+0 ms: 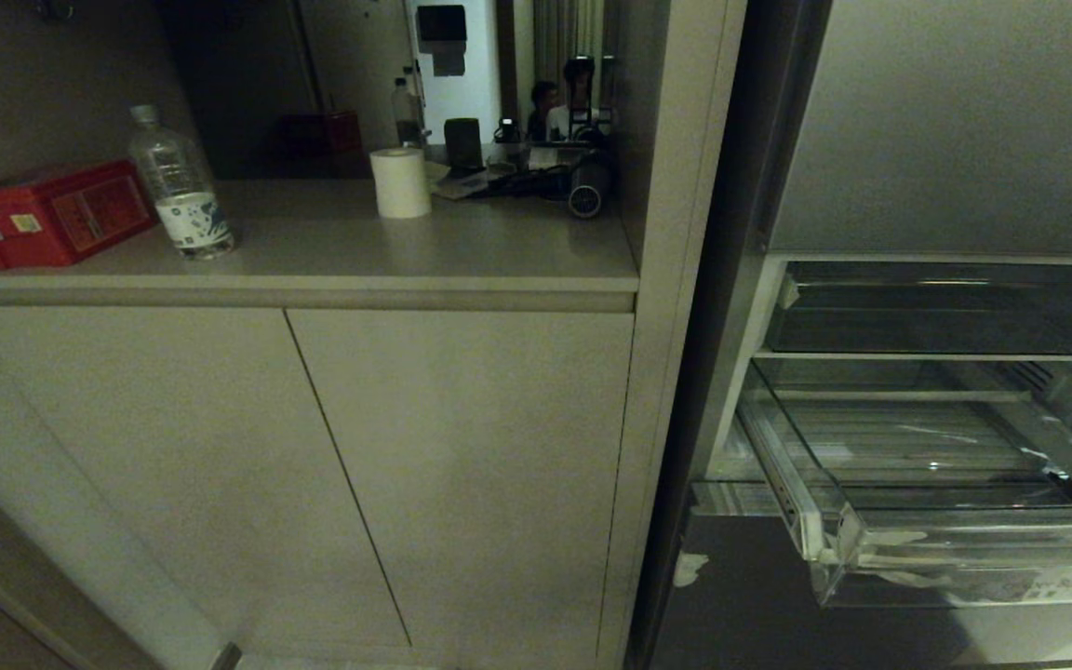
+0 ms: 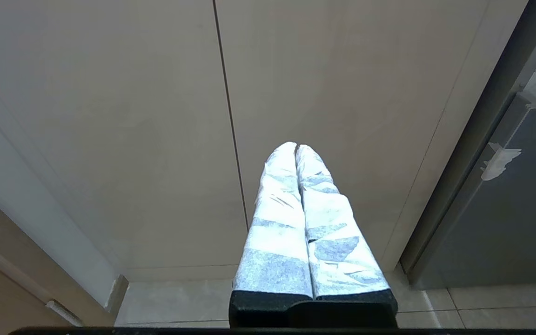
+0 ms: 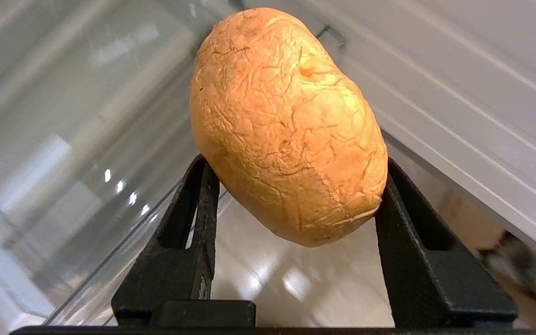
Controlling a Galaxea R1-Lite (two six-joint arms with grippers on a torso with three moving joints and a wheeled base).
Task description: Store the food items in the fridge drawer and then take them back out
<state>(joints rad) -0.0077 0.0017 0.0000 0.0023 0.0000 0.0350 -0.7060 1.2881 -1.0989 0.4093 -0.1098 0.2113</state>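
1. Gripping the food item [image 3: 288,125]: right gripper [image 3: 291,204] has its black fingers [image 3: 189,218] clamped on either side of it, lower half pinched, upper half sticking out past the tips.
2. Item is orange-brown, oval, with wrinkled, cracked skin.
3. Clear ribbed plastic sits close behind the item in the right wrist view; background is blurred, so I cannot tell whether it is over the drawer or beside it.
4. Right gripper and item do not show in the head view.
5. Drawer [image 1: 917,549] is pulled out of the open fridge at lower right, clear with a ribbed floor, white tape scraps on its front corner. Nothing visible inside it.
6. Darker bin [image 1: 945,312] sits just above the drawer, further back.
7. Left gripper [image 2: 296,148] points at the cabinet doors [image 2: 156,116], fingers [image 2: 277,223] together, wrapped in white tape, holding nothing. Fridge edge is off to its side.
8. Counter [image 1: 462,251] left of the fridge carries a red box [image 1: 47,214], bottle [image 1: 180,186] just beside it, paper roll [image 1: 400,182] further along, dark clutter at the back.
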